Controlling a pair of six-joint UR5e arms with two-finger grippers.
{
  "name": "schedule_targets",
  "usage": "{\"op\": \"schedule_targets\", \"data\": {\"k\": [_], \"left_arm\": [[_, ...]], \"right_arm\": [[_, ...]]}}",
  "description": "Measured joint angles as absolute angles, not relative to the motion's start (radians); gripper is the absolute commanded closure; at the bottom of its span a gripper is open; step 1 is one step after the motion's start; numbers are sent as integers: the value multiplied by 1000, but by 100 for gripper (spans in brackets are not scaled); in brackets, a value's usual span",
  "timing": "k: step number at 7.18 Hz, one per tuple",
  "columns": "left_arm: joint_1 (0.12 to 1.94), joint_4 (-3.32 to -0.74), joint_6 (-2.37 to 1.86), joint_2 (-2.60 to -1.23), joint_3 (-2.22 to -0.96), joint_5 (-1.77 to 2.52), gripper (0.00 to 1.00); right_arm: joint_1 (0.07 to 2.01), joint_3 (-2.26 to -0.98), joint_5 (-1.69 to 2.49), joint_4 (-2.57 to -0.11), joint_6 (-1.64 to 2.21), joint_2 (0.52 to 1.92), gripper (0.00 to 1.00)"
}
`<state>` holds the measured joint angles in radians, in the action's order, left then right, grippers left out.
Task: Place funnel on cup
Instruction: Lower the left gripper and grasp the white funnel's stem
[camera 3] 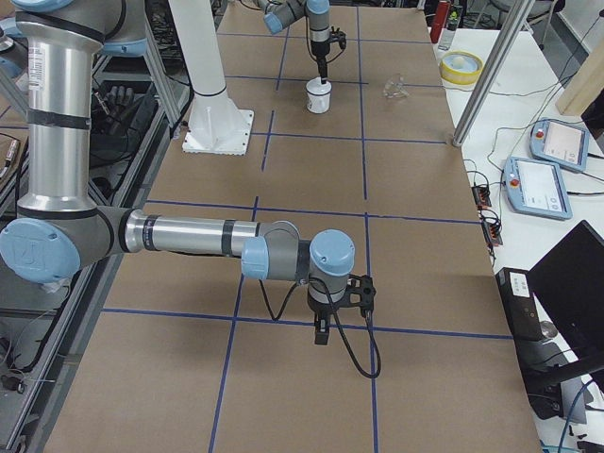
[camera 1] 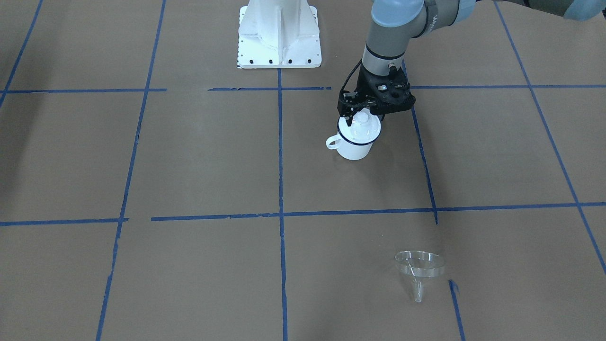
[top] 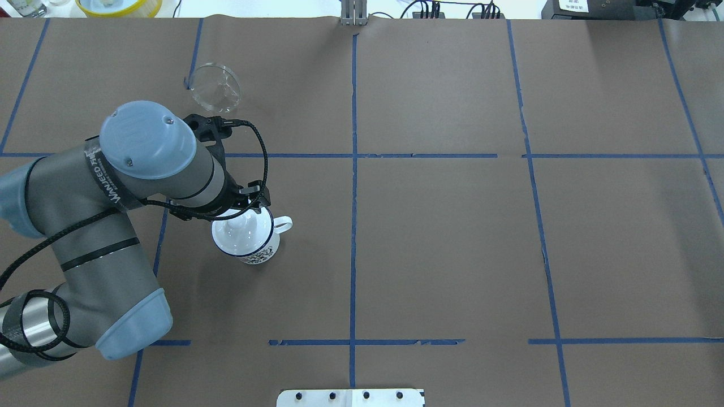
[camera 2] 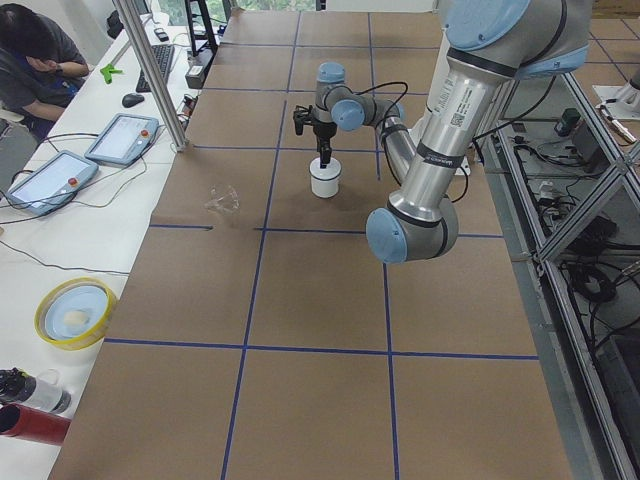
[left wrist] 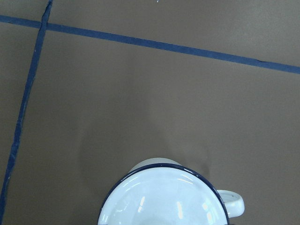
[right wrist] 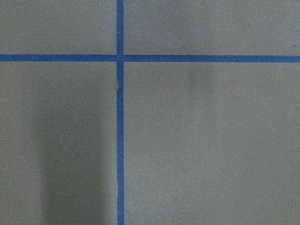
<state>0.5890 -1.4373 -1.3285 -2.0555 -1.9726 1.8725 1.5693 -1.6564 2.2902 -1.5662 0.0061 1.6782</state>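
Note:
The white cup [camera 1: 354,148] with a dark blue rim stands on the brown table, its handle toward the table's middle. It also shows in the overhead view [top: 259,253]. My left gripper [camera 1: 363,113] hangs straight over it, fingers on either side of the knob of a white domed lid [camera 1: 363,125] at the cup's mouth. The lid rests on the cup. The clear funnel [camera 1: 419,266] lies on its side near the table's far edge, well away from the cup [top: 215,87]. My right gripper [camera 3: 321,330] hangs over bare table; I cannot tell whether it is open or shut.
The white robot base plate [camera 1: 279,38] is at the robot's side of the table. A yellow bowl [top: 119,5] and a metal post [camera 3: 481,90] stand beyond the far edge near the funnel. Blue tape lines cross the brown paper.

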Motion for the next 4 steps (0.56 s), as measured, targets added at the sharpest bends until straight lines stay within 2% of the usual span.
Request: {"op": "schedule_targets", "data": {"k": [1, 2, 4], "left_arm": [[588, -1437, -1329, -2055, -1973, 1873, 31], [587, -1440, -1330, -2056, -1974, 1874, 54], [585, -1447, -1331, -2056, -1976, 1877, 57]], "right_arm": [[1569, -1656, 2290, -1566, 6, 1678, 0], [1569, -1656, 2290, -1566, 6, 1678, 0], [1569, -1657, 2290, -1566, 6, 1678, 0]]}}
